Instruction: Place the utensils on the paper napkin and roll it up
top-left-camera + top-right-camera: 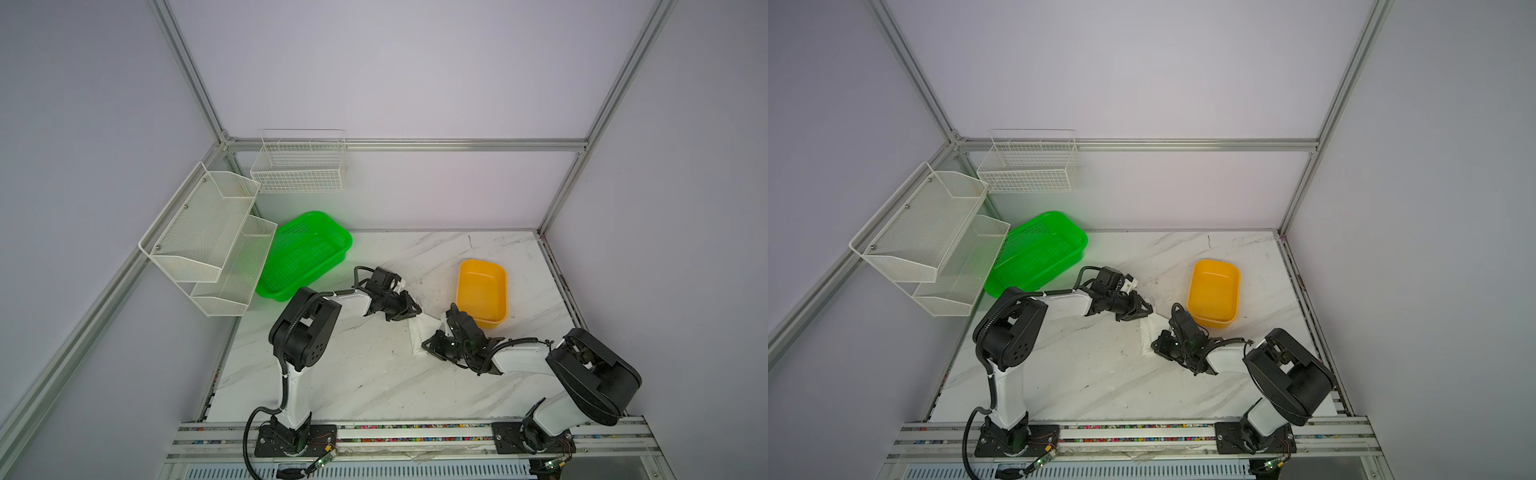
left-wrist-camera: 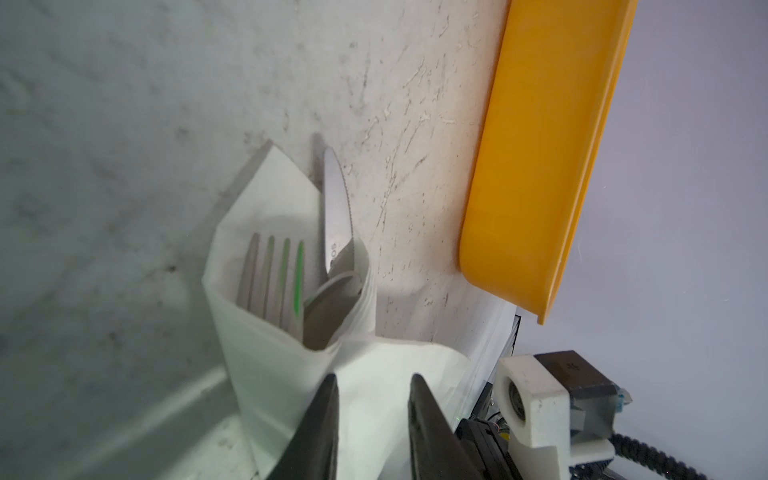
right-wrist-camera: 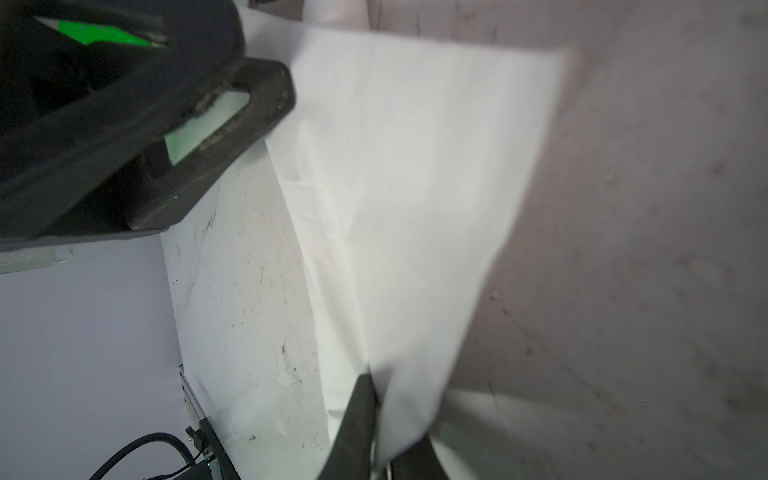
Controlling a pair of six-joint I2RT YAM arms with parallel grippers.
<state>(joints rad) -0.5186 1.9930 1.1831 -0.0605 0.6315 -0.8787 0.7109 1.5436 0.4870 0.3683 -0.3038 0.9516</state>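
Right wrist view: paper napkin (image 3: 415, 187) edge pinched by right pincer (image 3: 376, 399); open bench (image 1: 353, 374) nearby; left pincer (image 2: 372, 380) narrowly parted, grip unclear; both arms bent inward.

Utensils (image 2: 336, 216) half hidden; paper napkin (image 2: 270, 374) covers them.

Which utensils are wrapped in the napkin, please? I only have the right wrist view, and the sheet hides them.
Observer: The left wrist view shows a fork, a spoon and a knife tucked in the paper napkin.
Operator: Thank you. Does any of them stick out?
Observer: Yes, the knife's blade reaches past the fold's edge, over bare table.
Operator: And the other arm's jaws, are they closed?
Observer: No, the left gripper has its jaws standing apart above the paper napkin.
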